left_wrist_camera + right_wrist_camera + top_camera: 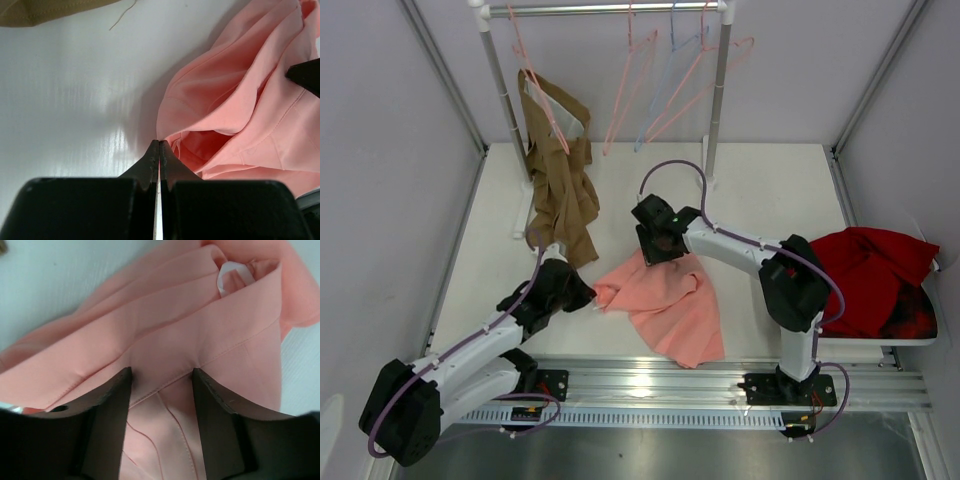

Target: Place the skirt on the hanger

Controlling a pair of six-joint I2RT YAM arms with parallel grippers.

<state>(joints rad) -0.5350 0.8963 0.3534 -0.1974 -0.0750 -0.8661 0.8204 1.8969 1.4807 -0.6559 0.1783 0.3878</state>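
The salmon-pink skirt (672,308) lies crumpled on the white table in front of both arms. My left gripper (590,297) is shut, its tips pinched on the skirt's left edge (210,115). My right gripper (661,247) hangs open over the skirt's far edge. Its two fingers (114,405) straddle a stitched hem of the skirt (165,325), with a white label (231,274) just beyond. The pink wire hanger (620,105) hangs on the rail at the back, apart from both grippers.
A brown garment (563,185) hangs from a hanger at the rack's left and drapes onto the table near my left arm. A pale blue hanger (663,85) and more pink ones share the rail (605,9). Dark red cloth (875,275) fills a tray at the right.
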